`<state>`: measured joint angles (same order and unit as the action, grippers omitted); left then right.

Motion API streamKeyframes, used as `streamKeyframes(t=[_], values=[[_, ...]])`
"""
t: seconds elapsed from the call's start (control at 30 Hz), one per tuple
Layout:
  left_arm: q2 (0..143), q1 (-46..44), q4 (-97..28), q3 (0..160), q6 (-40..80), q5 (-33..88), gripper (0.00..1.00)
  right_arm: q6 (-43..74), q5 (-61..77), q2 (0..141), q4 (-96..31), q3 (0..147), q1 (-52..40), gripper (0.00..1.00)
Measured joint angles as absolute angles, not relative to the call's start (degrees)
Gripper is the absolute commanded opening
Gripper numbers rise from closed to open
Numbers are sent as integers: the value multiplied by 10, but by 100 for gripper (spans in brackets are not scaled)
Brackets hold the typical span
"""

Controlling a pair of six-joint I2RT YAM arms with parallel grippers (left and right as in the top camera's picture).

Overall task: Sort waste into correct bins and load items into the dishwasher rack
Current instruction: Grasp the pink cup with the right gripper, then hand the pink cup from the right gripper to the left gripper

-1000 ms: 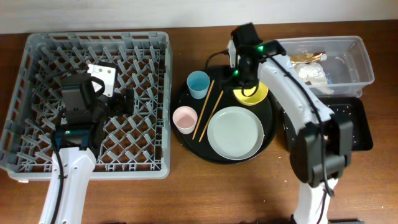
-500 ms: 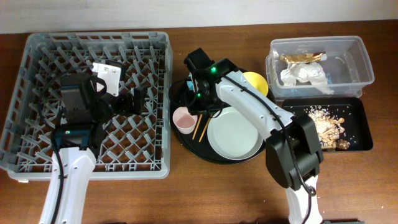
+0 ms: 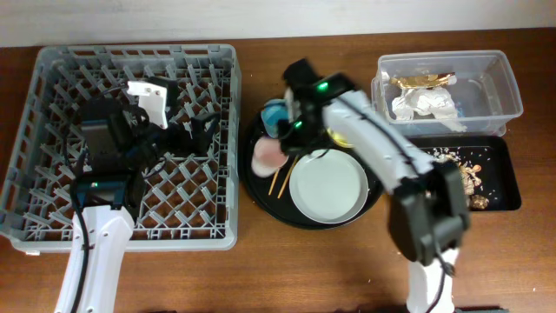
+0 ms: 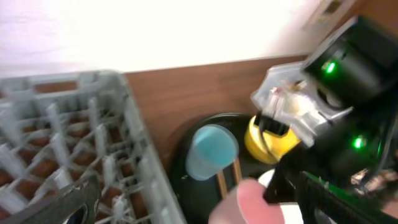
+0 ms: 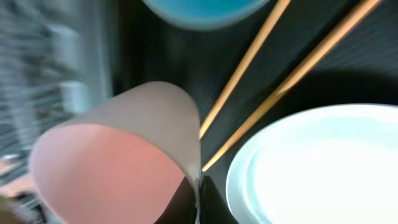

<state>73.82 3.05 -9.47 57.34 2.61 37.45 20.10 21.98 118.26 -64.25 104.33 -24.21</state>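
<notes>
My right gripper (image 3: pixel 291 143) is shut on the rim of the small pink cup (image 3: pixel 266 156), which is tilted above the left side of the round black tray (image 3: pixel 261 198). In the right wrist view the cup's thin wall (image 5: pixel 118 155) is pinched between the fingertips (image 5: pixel 199 193). The light-blue cup (image 3: pixel 276 116) stands just behind it. Two wooden chopsticks (image 3: pixel 280 181) lie beside the pale plate (image 3: pixel 328 187). My arm hides most of the yellow bowl (image 4: pixel 267 140). My left gripper (image 3: pixel 178 113) is open above the grey dishwasher rack (image 3: pixel 52 87), holding nothing.
A clear tub (image 3: pixel 512 87) at the back right holds the white napkin (image 3: pixel 426 104) and the gold wrapper (image 3: pixel 421 81). In front of it, a shallow black tray (image 3: pixel 499 165) holds food scraps (image 3: pixel 465 178). The rack's right wall stands close to the round tray.
My right gripper swung from the yellow bowl to the pink cup, shut on its rim and tipped it up off the tray. The left gripper shifted slightly toward the rack's back right.
</notes>
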Motion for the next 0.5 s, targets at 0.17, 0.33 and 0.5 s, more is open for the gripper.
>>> streamKeyframes(t=[0.17,0.33,0.5], values=[[761,30,-25,576,221,442,100,155,318,1064,-623,1051,-123,4],[912,30,237,577,512,644,100,98,478,1073,-555,1053,-107,4],[973,30,312,579,716,778,100,66,586,1074,-519,1053,-109,4]])
